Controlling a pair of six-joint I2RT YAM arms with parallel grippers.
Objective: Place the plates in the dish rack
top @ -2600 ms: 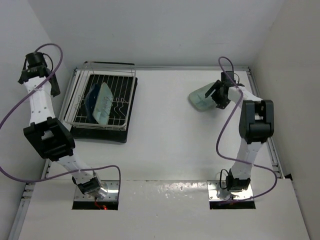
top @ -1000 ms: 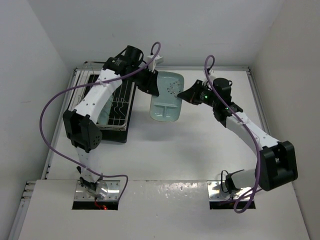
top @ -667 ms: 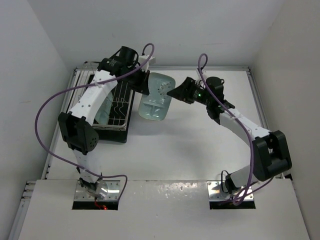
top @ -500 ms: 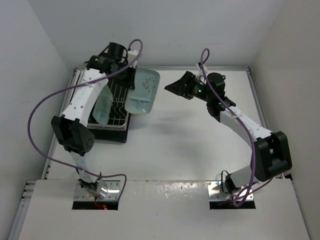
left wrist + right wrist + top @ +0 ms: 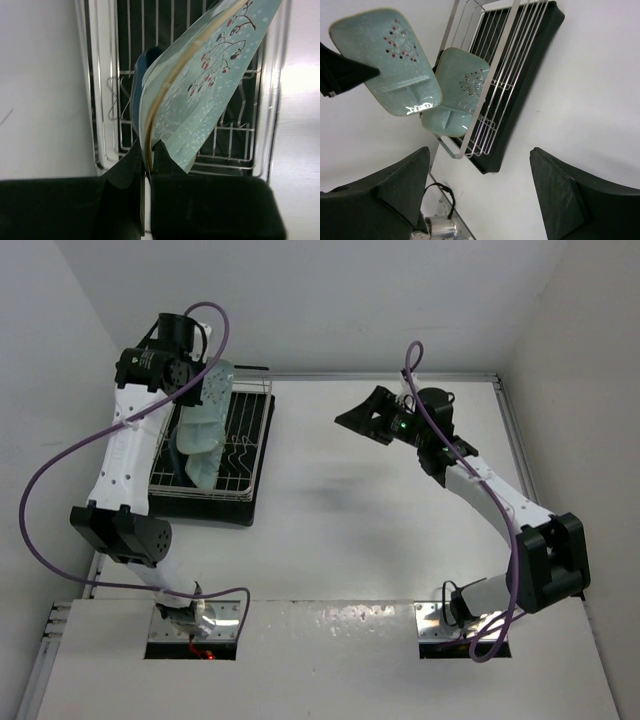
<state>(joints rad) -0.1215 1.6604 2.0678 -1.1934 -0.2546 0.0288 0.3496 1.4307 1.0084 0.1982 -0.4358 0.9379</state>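
My left gripper (image 5: 190, 380) is shut on the rim of a pale mint-green plate (image 5: 208, 405) and holds it on edge above the dish rack (image 5: 243, 440). In the left wrist view the gripper (image 5: 146, 155) pinches the plate (image 5: 205, 95) over the rack's wires (image 5: 250, 125). A second mint plate (image 5: 202, 468) and a dark blue plate (image 5: 178, 445) stand in the rack's left part. My right gripper (image 5: 358, 418) hangs open and empty above the table's middle back. Its wrist view shows the held plate (image 5: 385, 60), the racked plate (image 5: 455, 95) and the rack (image 5: 515, 50).
The rack sits on a black drip tray (image 5: 258, 502) at the back left, close to the left wall. A white wall runs just behind the table. Purple cables loop off both arms.
The right gripper let go of the mint plate and opened. The left arm carried the plate leftwards from the table's middle to above the rack.
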